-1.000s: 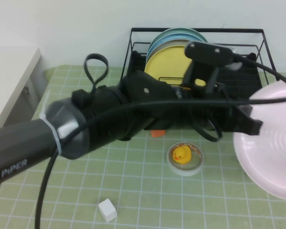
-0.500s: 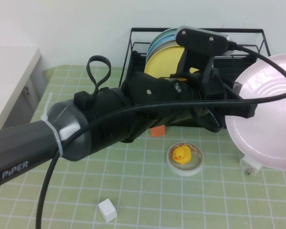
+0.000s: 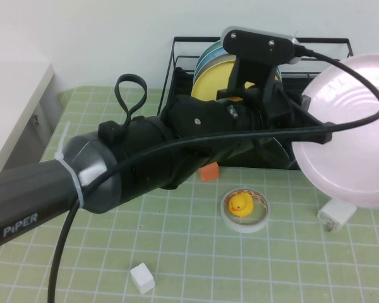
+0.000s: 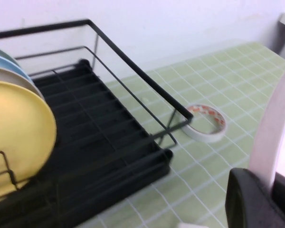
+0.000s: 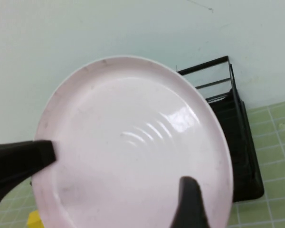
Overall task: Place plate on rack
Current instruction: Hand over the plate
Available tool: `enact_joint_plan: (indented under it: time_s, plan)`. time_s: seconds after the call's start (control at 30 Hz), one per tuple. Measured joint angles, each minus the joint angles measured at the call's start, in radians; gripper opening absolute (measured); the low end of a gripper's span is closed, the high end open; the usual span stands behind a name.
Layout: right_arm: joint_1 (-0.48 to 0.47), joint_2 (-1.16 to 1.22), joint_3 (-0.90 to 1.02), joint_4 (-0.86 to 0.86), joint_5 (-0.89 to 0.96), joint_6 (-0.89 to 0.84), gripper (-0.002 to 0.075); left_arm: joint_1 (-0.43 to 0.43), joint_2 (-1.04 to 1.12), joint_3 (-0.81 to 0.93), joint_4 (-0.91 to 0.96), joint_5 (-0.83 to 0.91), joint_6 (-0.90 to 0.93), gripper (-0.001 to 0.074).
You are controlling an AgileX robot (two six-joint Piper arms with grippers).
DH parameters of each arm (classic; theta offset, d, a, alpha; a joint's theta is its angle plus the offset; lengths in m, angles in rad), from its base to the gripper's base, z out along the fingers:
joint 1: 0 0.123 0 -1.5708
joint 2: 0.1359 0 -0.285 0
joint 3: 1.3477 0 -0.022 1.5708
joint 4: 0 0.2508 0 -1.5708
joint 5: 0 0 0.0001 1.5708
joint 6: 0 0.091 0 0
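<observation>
Plate: the pale pink plate (image 3: 348,132) has been lifted higher and tipped nearly upright since a second ago — it is now held in the air beside the rack's right end.
Left gripper: the left gripper (image 3: 322,134) is clamped tight on the plate's rim.
Right gripper: the right gripper (image 5: 114,190) is seen only in its own view, close to the plate's face, with its fingers wide apart — nothing is held.
Rack: the black rack (image 3: 331,95) already has a yellow plate (image 3: 218,85) and others stood in it; free slots are left on its right side.
What it means: the plate is probably being readied to be slid in.
Table: a green checked mat (image 3: 196,252) is spread under a tape roll (image 3: 245,211), a toy duck (image 3: 240,203), a white cube (image 3: 142,278).
Room: a plain white wall (image 3: 114,31) is behind.
</observation>
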Motion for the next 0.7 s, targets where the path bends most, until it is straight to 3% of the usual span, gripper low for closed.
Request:
enact_joint_plan:
  time_s: [0.3,0.47,0.57,0.7]
  plan:
    - [0.0,0.096,0.0,-0.014,-0.017,-0.005,0.0471,0.0,0.0,0.0,-0.087,0.067,0.002,0.0005]
    - [0.0,0.178,0.0,-0.023,0.074,-0.014,0.0452,0.0,0.0,0.0,-0.118,0.135,0.002,0.0005]
    - [0.0,0.211,0.0,-0.027,0.123,-0.027,0.0383,0.0,0.0,0.0,-0.12,0.2,0.002,0.0005]
    - [0.0,0.22,0.0,-0.026,0.146,-0.031,0.0204,0.003,0.0,0.0,-0.115,0.212,0.009,0.0006]
